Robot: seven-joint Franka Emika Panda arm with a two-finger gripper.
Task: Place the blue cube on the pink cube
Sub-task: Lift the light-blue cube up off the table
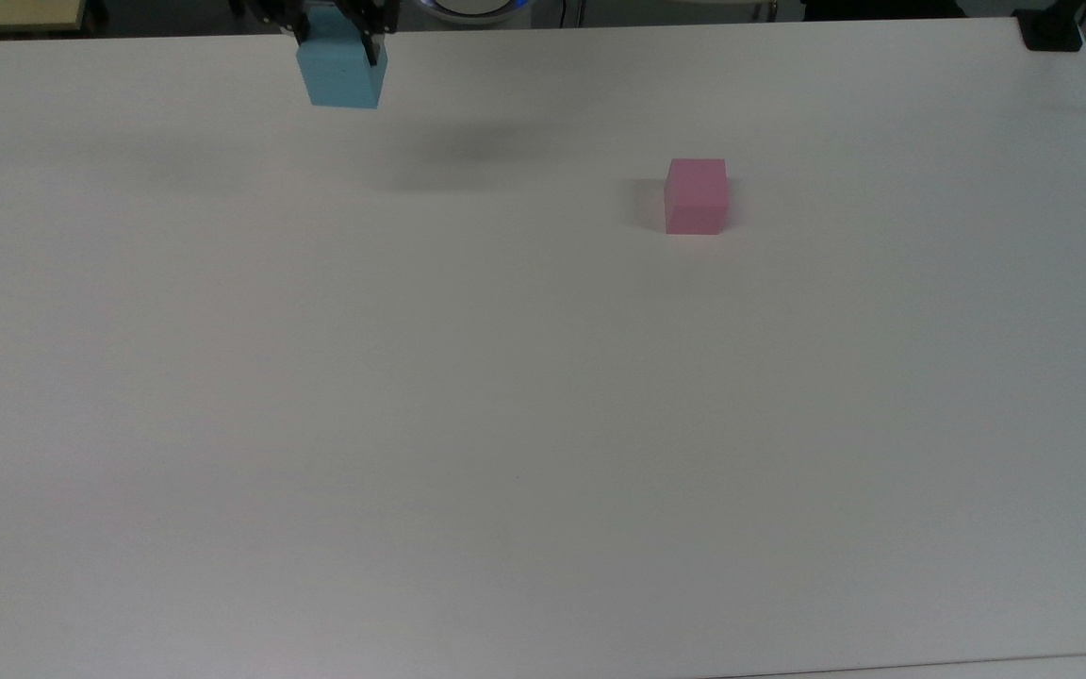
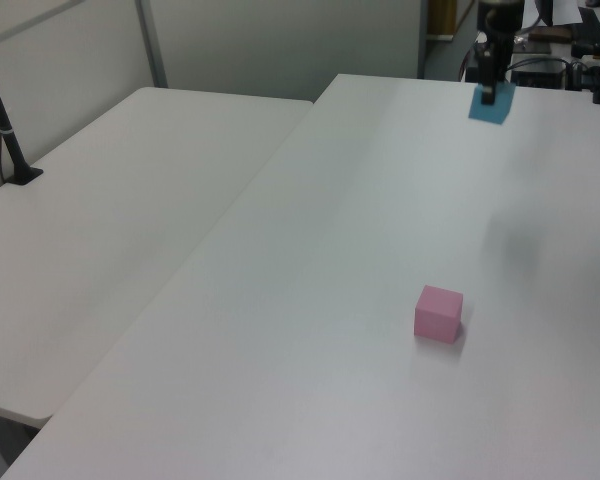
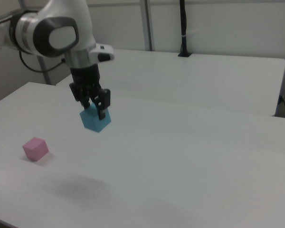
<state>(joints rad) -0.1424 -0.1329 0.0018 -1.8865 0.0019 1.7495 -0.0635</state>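
White table bare across its near part in the top view. Pink cube sits flat on the table, alone, well apart from the gripper, off to the top view's right of the fingers and lower than them; in the right view the pink cube lies down at the right view's left of the fingers. Farther back, gripper hangs in the air, fingers clamped on the blue cube, which is clear off the table with its shadow on the surface below. Blue cube is pinched at its top, most of it hanging below the fingertips. Left view: blue cube held high at the table's far end, second white table beside.
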